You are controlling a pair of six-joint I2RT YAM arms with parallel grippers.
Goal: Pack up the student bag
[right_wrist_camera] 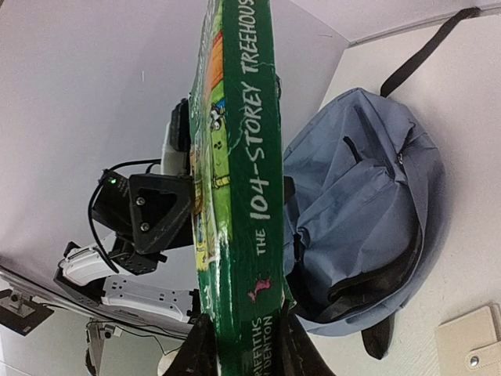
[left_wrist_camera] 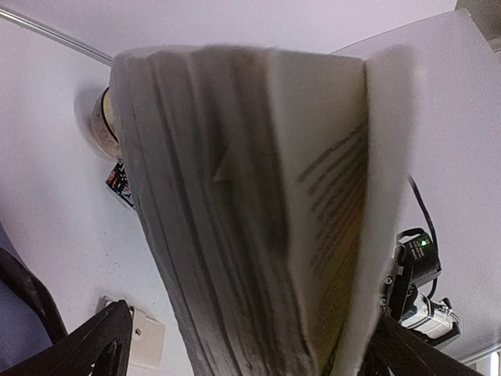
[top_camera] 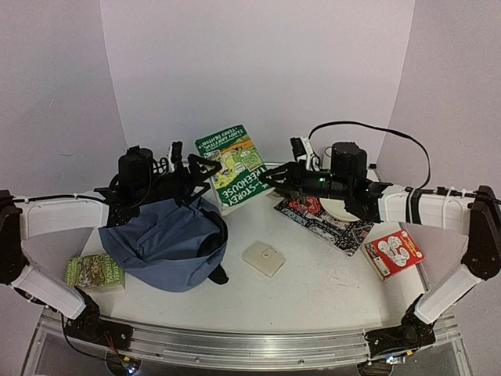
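1. Just left of the student bag [top_camera: 168,244] a small green paperback [top_camera: 94,272] lay flat, outside it
2. The student bag slumped on its side on the table [top_camera: 313,301]; its opening could not be made out from above
3. Above the bag's upper right corner, the left gripper [top_camera: 197,168] had its fingers either side of the page edge of a green Treehouse book [top_camera: 232,163]. A gap showed beside one finger, so whether it pinched could not be told
4. Right of the bag, the right gripper [top_camera: 275,178] was clamped on that book's spine, holding it upright in the air
5. Further right of the bag lay a cream wallet [top_camera: 264,259], a black patterned book [top_camera: 333,225] and a red-and-white book [top_camera: 394,254] — all unpacked
6. Packing looked barely begun: nothing showed inside the bag, and five items waited
7. The table was matt white, and behind the bag rose plain lilac walls [top_camera: 258,63] — bare and evenly lit
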